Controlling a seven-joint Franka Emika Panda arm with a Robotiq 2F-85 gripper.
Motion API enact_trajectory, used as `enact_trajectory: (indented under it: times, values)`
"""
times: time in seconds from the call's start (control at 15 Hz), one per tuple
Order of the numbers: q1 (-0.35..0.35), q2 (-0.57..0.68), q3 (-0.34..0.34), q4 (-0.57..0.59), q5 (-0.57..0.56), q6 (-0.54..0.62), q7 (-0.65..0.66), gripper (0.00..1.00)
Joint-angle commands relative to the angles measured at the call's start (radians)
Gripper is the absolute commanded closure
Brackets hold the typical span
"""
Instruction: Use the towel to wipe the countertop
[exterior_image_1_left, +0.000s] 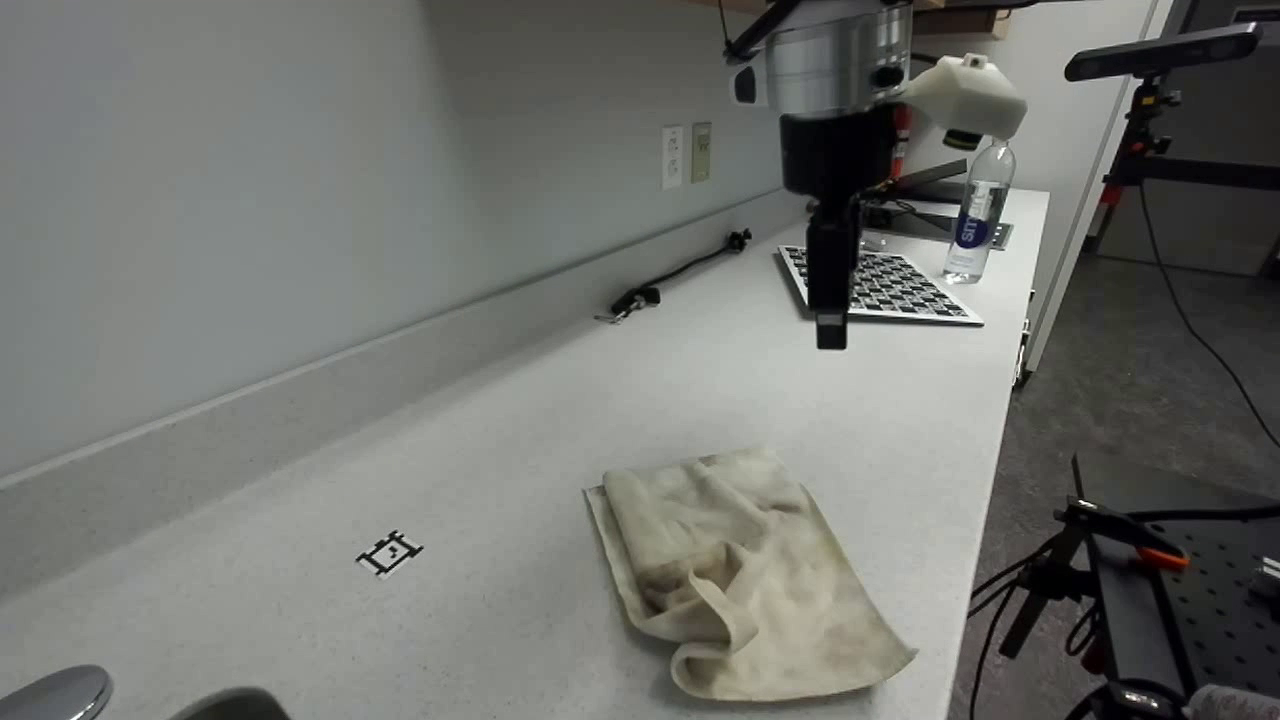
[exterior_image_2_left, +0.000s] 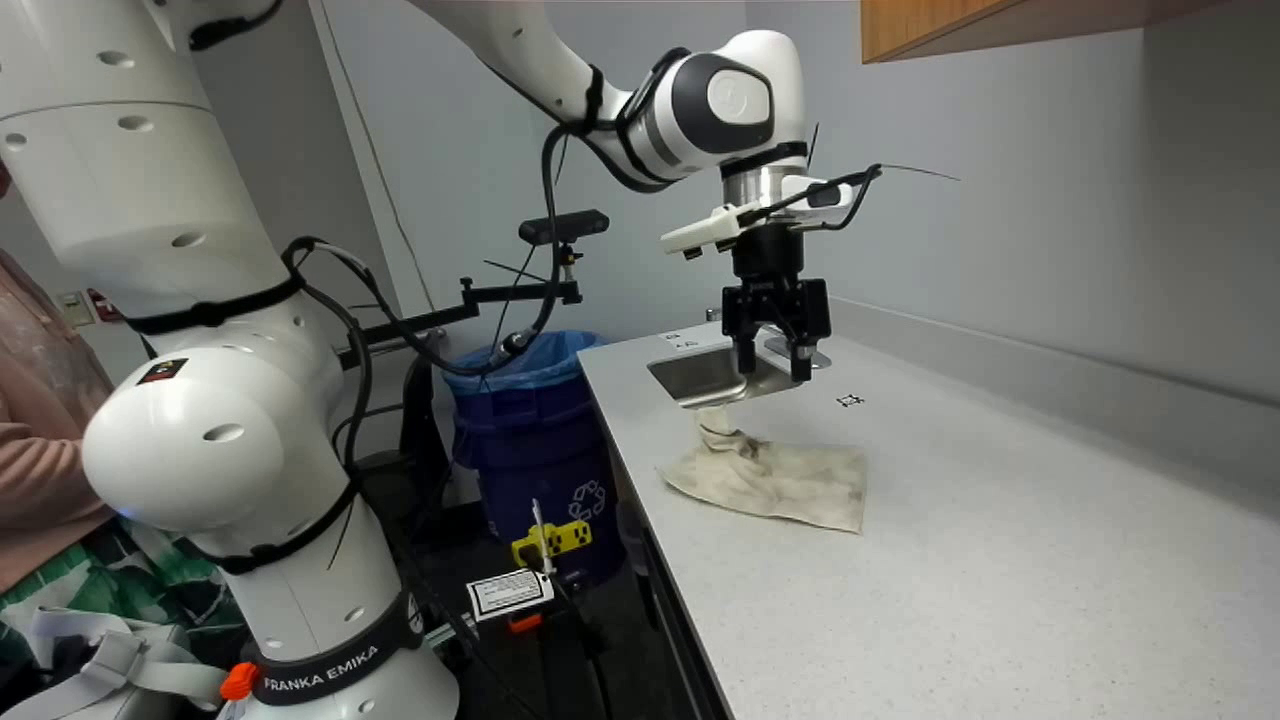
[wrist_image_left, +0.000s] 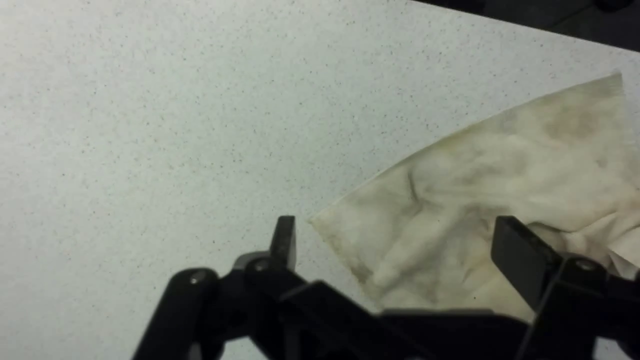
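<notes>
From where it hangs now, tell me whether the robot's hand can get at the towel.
Likely yes: the hand hangs open and empty above the counter, and I see nothing on the towel or between the two. It would have to come down first.

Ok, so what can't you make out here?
Countertop under the towel: covered by it in every view.
Part of the towel, wrist view: cut off by the right edge, more behind the hand.
Part of the checkered board, in an exterior view: behind the hand.
Print on the white label, in an exterior view: too small.
</notes>
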Motion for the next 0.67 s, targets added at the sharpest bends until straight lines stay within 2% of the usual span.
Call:
enact_trajectory:
  times: [0.0,0.13,0.6]
  values:
    - [0.027,0.080,0.012,0.014,-0.078,0.056,0.083,0.00]
    - [0.027,0.063,0.002,0.003,-0.047,0.038,0.048,0.00]
    - [0.034,0.108,0.000,0.024,-0.063,0.018,0.046,0.00]
